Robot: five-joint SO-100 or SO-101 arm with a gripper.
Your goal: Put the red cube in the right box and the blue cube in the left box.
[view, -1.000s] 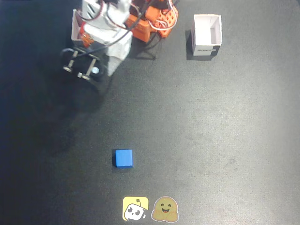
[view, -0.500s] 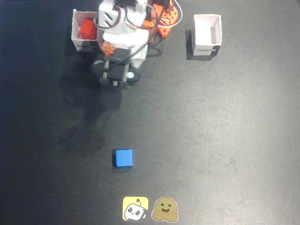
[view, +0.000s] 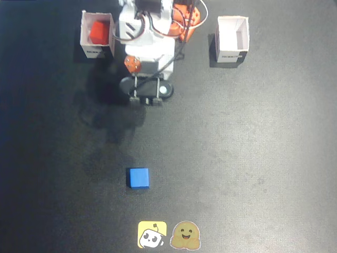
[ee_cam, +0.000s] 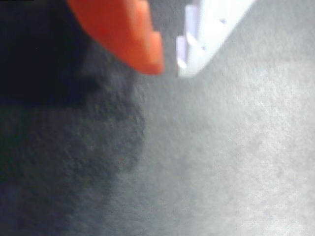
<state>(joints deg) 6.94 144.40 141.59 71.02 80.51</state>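
Observation:
In the fixed view the red cube (view: 99,31) lies inside the white box (view: 86,38) at the view's top left. The other white box (view: 232,55) stands at the top right with nothing in it. The blue cube (view: 139,177) rests alone on the dark mat, low and centre. My gripper (view: 146,99) hangs between the boxes, pointing toward the blue cube and well short of it. In the wrist view the gripper (ee_cam: 170,66) holds nothing: a narrow gap separates the orange finger (ee_cam: 133,39) from the white finger (ee_cam: 206,34), and only mat shows below.
The arm's white and orange base (view: 158,26) fills the top centre between the boxes. Two stickers (view: 168,235) lie at the mat's bottom edge below the blue cube.
The arm has swung from over the top-left box rightward to the centre. The red cube, hidden under the arm a second ago, now shows inside that box.

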